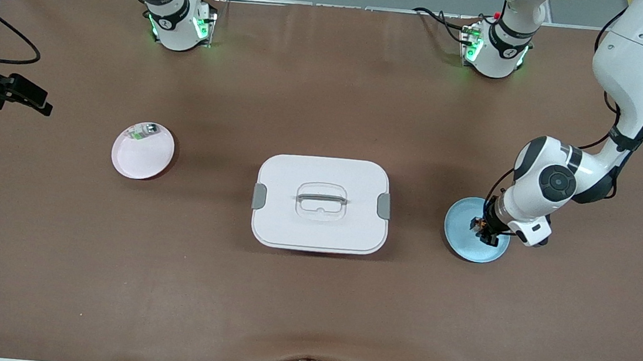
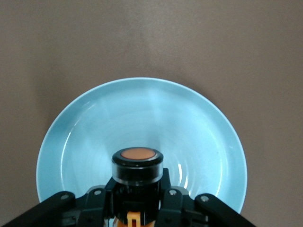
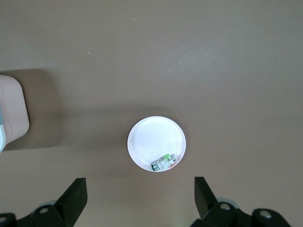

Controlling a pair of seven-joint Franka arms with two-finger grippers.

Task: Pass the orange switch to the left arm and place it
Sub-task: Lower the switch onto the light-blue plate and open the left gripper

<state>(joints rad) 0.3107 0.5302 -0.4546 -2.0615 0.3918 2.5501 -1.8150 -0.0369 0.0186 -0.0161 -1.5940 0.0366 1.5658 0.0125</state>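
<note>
The orange switch (image 1: 478,224) is a small black part with an orange face, held over the blue plate (image 1: 466,241) toward the left arm's end of the table. My left gripper (image 1: 485,233) is shut on it; in the left wrist view the fingers (image 2: 177,201) clamp the switch (image 2: 137,163) over the plate (image 2: 94,123). My right gripper (image 1: 31,98) is open and empty, high over the table's right-arm end, waiting. The white box (image 1: 321,204) stands mid-table between the two plates.
A pink plate (image 1: 144,157) holds a small green-and-silver component (image 1: 143,131) toward the right arm's end. The right wrist view looks down on that plate (image 3: 154,137), the component (image 3: 165,163) and a corner of the box (image 3: 12,109). Cables lie at the table's front edge.
</note>
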